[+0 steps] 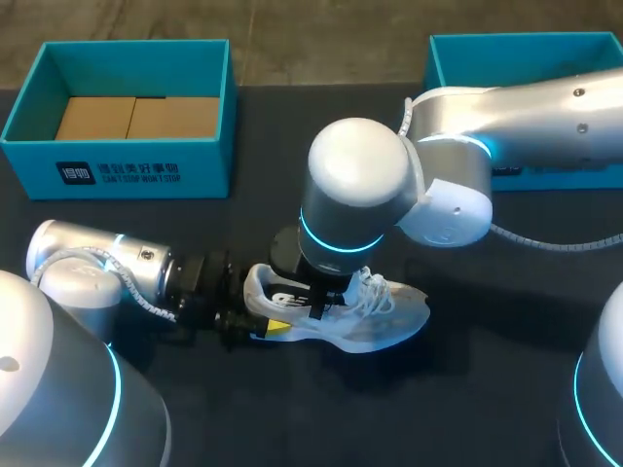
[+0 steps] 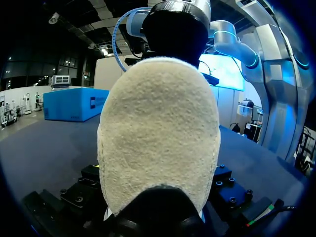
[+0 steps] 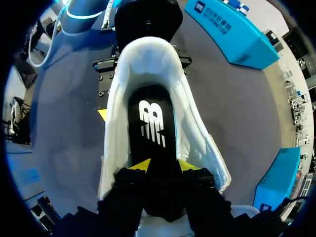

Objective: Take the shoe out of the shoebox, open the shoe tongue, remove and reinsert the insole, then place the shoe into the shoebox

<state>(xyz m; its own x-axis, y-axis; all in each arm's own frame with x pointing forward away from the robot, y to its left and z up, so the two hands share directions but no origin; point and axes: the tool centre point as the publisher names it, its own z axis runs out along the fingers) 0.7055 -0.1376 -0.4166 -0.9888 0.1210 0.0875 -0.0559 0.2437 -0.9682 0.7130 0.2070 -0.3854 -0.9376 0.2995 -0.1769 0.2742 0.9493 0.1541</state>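
Right wrist view: right tool [image 3: 165, 167] is still part open at the black insole [image 3: 150, 123] inside the white shoe [image 3: 116, 128]. At the heel, I cannot tell the left tool [image 1: 243, 319] grip.

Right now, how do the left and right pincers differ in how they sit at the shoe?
The left pincer lies low along the table, at the white sneaker's heel. The right pincer comes down from above into its opening. The right pincer is still part open at the black insole. What the left pincer holds, if anything, is hidden by the heel. Both are at the sneaker's heel half.
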